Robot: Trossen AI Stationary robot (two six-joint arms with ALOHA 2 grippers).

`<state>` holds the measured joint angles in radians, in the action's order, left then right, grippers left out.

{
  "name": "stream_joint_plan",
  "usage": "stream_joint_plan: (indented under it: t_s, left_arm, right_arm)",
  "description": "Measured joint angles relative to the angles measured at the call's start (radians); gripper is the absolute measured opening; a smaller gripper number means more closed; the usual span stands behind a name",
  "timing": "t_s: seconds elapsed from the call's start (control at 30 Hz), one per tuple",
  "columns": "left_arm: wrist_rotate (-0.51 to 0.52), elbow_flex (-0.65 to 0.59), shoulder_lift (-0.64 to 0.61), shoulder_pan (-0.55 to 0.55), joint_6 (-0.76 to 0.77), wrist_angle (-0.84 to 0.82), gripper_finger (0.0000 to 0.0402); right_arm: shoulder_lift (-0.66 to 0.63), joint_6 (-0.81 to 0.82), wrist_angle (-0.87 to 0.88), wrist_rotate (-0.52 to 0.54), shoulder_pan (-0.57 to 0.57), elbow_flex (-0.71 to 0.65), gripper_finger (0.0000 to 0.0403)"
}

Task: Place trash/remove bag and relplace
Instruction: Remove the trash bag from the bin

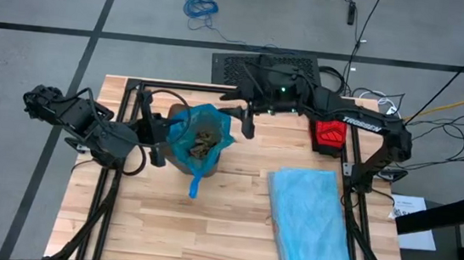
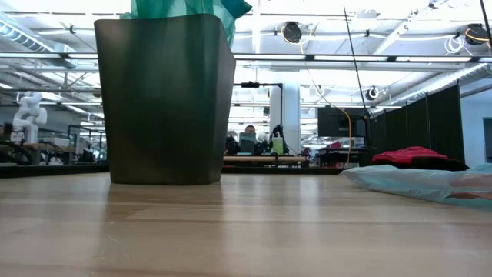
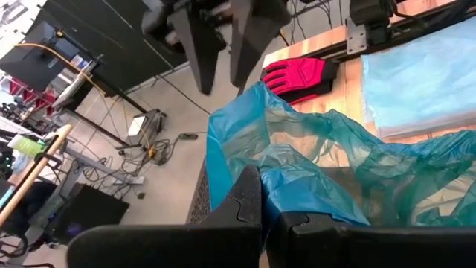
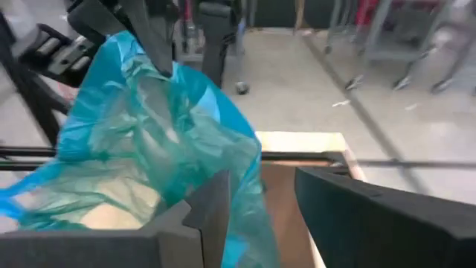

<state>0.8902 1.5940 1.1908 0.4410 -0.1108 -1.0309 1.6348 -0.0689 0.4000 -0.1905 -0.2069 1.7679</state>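
We saw the bag (image 1: 201, 140) in the dark bin (image 2: 165, 100), with trash (image 1: 203, 142) inside. The left gripper (image 3: 260, 212) pinched its rim closed; the right gripper (image 4: 260, 201) stood open beside it.

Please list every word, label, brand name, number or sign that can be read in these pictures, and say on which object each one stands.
"TROSSEN": white lettering on the right arm, high view; small, only just legible.
Paper sheet beside the table's right edge: printed marks, too small to read.
Red glove: dark patches, no readable text.
Dark bin, teal bag, pale blue bag: no text visible.
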Motion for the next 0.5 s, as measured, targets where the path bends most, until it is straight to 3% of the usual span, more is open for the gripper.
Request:
stream_joint_plan:
  t_s: [0.1,0.3,0.5]
  left_arm:
    - [-0.003,0.0,0.0,0.0,0.0,0.0,0.0]
    - [-0.004,0.0,0.0,0.0,-0.001,0.0,0.0]
    - [-0.005,0.0,0.0,0.0,-0.001,0.0,0.0]
  right_arm:
    - [0.021,0.089,-0.021,-0.087,-0.025,0.0,0.0143]
    - [0.049,0.121,-0.037,-0.103,-0.041,0.0,0.0122]
    - [0.049,0.106,-0.053,-0.104,-0.04,0.0,0.0018]
